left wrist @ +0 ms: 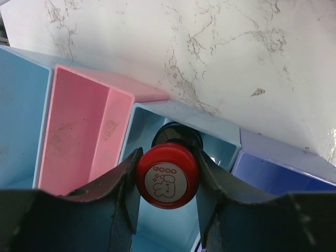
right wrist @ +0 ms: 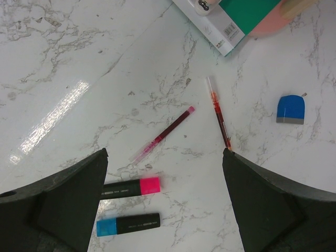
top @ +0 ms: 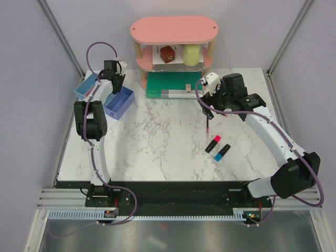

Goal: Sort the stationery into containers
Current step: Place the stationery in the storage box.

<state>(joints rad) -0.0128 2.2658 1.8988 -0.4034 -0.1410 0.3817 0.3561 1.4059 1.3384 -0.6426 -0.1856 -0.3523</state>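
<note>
My left gripper (left wrist: 168,181) is shut on the red-black round piece (left wrist: 168,176), a red cap printed "GOOD". It hangs over the row of containers (left wrist: 79,126), above the light blue bin (left wrist: 173,226) between the pink and purple-blue ones. Over the table's right half, my right gripper (right wrist: 164,155) stands open with nothing between its fingers. Below it lie the pink-ended highlighter (right wrist: 134,186), the blue-ended highlighter (right wrist: 128,224), two thin red pens (right wrist: 161,134) (right wrist: 219,113) and a small blue piece (right wrist: 290,109). A small beige piece (top: 187,87) rests on the green book.
The pink two-tier shelf (top: 173,31) stands at the back, with brown and yellow objects on its lower tier. A flat green book (top: 165,84) lies in front of it. The containers (top: 86,86) sit at the table's left edge, close to the wall.
</note>
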